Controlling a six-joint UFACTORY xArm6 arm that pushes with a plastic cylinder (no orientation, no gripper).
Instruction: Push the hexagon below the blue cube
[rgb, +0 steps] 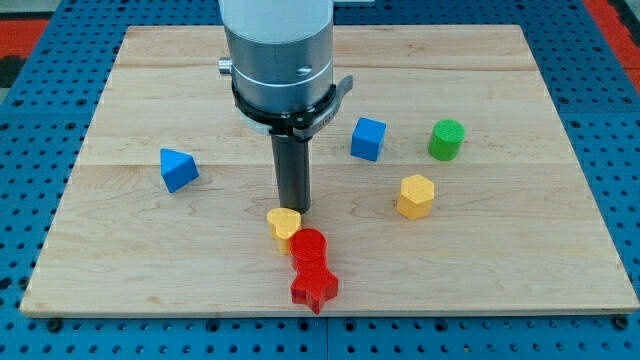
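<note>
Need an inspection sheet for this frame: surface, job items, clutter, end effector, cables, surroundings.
Surface: wooden board, flat, lying on a blue perforated base.
Job items: yellow hexagon sits below and to the view's right of the blue cube, apart from it.
Clutter: blue triangular block; green cylinder; yellow heart-like block touching red cylinder, red star below.
End effector: my tip just above the yellow heart-like block, left of the hexagon.
Cables: nothing seen.
Surroundings: red strip at top left.

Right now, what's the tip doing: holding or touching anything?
My tip: no gripper, holds nothing; it sits just above the yellow heart, apparently touching, well left of the yellow hexagon.
</note>
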